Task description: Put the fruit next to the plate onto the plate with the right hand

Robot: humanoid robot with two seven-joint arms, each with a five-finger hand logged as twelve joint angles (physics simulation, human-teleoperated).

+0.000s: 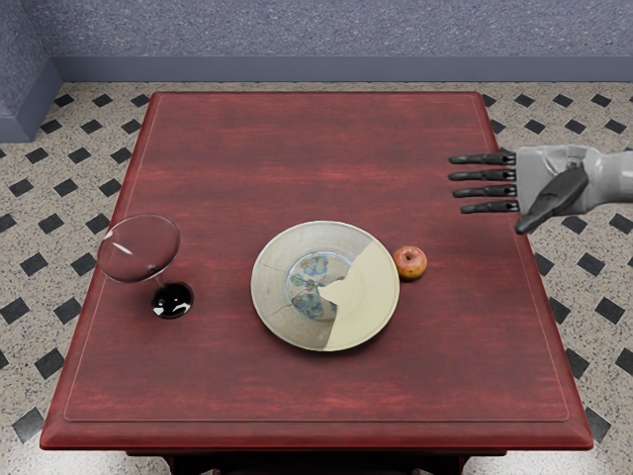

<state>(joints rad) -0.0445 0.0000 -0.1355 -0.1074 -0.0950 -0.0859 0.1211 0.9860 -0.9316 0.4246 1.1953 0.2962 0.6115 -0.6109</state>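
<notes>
On the table [297, 148] the apple [409, 262] sits just beside the right rim of the plate [272, 259], while the right hand [542, 183] hovers over the right edge, fingers [480, 175] stretched flat, holding nothing

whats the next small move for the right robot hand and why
Probably move the right robot hand toward the apple, keeping it open for a grasp. The hand hangs over the table's right edge with straight fingers, holding nothing, well off from the fruit. The apple sits on the table just beside the right rim of the plate, not on it.
</notes>
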